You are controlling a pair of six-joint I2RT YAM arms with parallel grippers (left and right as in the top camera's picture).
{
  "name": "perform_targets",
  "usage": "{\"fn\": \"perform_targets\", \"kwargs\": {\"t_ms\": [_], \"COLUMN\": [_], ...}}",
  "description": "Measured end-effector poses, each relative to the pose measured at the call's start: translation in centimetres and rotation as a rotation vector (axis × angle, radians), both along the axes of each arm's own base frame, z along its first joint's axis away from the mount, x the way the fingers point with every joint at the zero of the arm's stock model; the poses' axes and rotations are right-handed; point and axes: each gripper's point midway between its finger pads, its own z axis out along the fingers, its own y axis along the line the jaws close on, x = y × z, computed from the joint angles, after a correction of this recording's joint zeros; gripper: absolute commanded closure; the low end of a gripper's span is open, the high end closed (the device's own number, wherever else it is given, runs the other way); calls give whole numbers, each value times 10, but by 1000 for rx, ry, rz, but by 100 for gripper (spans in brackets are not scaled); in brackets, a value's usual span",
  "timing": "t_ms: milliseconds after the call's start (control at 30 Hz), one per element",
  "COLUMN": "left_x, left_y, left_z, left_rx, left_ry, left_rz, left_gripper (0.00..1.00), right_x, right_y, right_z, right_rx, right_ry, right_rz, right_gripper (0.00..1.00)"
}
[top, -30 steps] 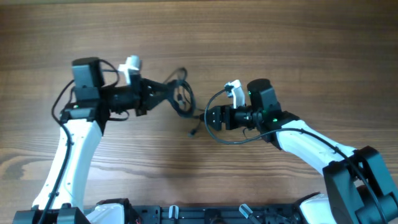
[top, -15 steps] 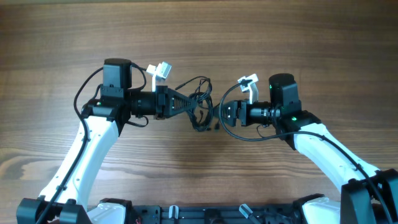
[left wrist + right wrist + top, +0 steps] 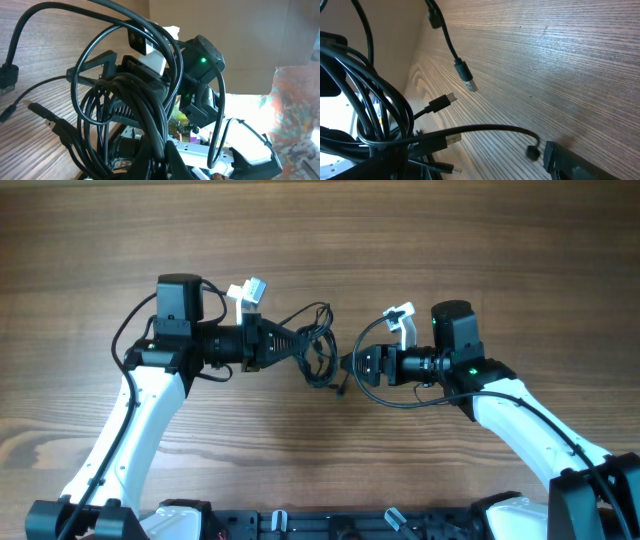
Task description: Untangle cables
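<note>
Cables [image 3: 318, 345]: black tangled bundle, mid-desk, between the two arms. Clenched in left gripper [image 3: 300, 346], loops fanning out past its tips. Loose plug ends [image 3: 465, 75] trailing close to the wooden desk [image 3: 320, 240]. Right gripper [image 3: 350, 366] spread wide, grasping nothing, just beside the bundle. Right arm's own thicker wire [image 3: 385, 398] curving under its wrist, near the tangle.

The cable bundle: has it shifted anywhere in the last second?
Yes. The cables, held by the left gripper, shifted right across the table, toward its middle.
</note>
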Motion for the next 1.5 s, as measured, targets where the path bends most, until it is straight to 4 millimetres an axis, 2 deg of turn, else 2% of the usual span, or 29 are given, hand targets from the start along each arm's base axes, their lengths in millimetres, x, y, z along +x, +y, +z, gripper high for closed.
{"fn": "perform_targets", "kwargs": {"t_ms": [67, 167, 200, 233, 267, 433, 567, 633, 700, 867, 1000, 1167, 1400, 1500], "left_x": [-3, -6, -6, -4, -2, -3, -4, -4, -4, -5, -5, -5, 0, 1], "left_y": [-1, 3, 5, 10, 17, 27, 27, 27, 27, 27, 27, 27, 27, 28], "left_z": [3, 12, 14, 17, 20, 30, 32, 32, 32, 33, 33, 33, 27, 25], "left_rx": [-21, -73, -84, -100, -121, -177, -188, -189, -190, -193, -195, -194, -155, -144], "left_ry": [8, 14, 15, 12, 11, 12, 13, 13, 13, 20, 24, 7, -35, -69], "left_rz": [-16, -36, -35, -30, -19, -22, -31, -32, -32, -34, -34, -37, -13, -11], "left_gripper": [96, 96, 96, 96, 96, 96, 96, 96, 96, 96, 96, 96, 96, 96], "right_x": [0, 1, 1, 1, 1, 8, 16, 16, 17, 9, 4, 4, -23, -31], "right_y": [0, 0, 0, -1, -1, 1, 4, 4, 5, 20, 26, 28, 38, 40], "right_z": [0, 0, 0, -1, 0, 6, 16, 17, 19, 21, 12, 17, 39, 55], "right_rx": [-1, -14, -19, -27, -35, -55, -48, -49, -50, -37, -22, 7, 184, 266], "right_ry": [-2, -47, -67, -90, -124, -289, -395, -420, -445, -492, -448, -411, -329, -319], "right_rz": [0, 21, 32, 43, 60, 118, 134, 143, 154, 212, 234, 214, 326, 372], "right_gripper": [12, 25, 25, 24, 14, 10, 13, 27, 52, 96, 96, 96, 95, 96]}}
